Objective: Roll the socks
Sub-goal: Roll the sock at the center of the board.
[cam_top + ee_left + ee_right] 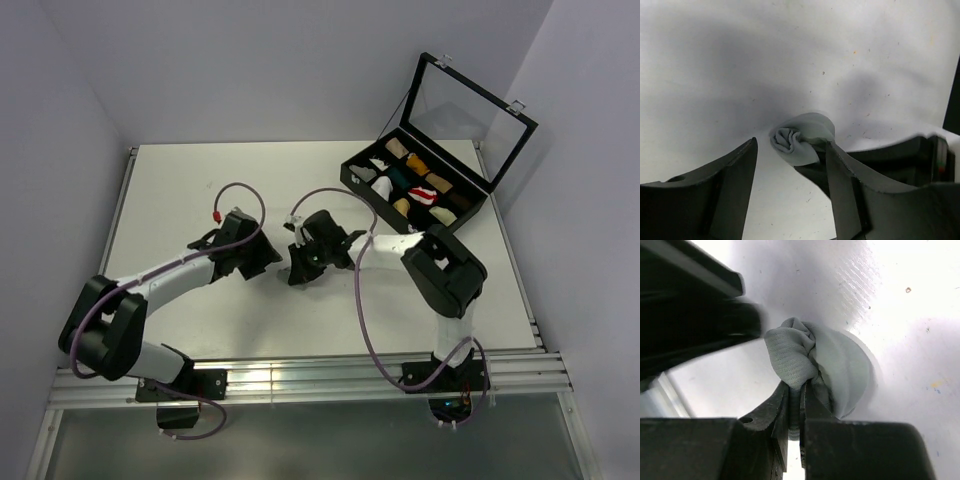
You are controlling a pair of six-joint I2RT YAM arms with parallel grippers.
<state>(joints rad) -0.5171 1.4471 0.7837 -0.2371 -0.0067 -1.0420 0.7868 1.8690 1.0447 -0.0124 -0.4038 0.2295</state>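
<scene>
A short grey sock [801, 139], rolled into a small bundle, lies on the white table between the two grippers. My left gripper [791, 146] is open; the roll sits just ahead of its fingertips, close to the right finger [842, 180]. My right gripper [797, 390] is shut on a fold of the grey sock [792, 355], with fabric pinched between its jaws. From above, the left gripper [270, 258] and the right gripper [300, 266] meet at the table's middle and partly hide the sock. Other rolled socks are in view, in the black case.
A black compartmented case [378, 196] with its glass lid [465, 108] raised stands at the back right, holding several small coloured fabric rolls. The right arm's elbow [445, 270] rises in front of it. The left gripper's black body [690, 315] fills the right wrist view's upper left.
</scene>
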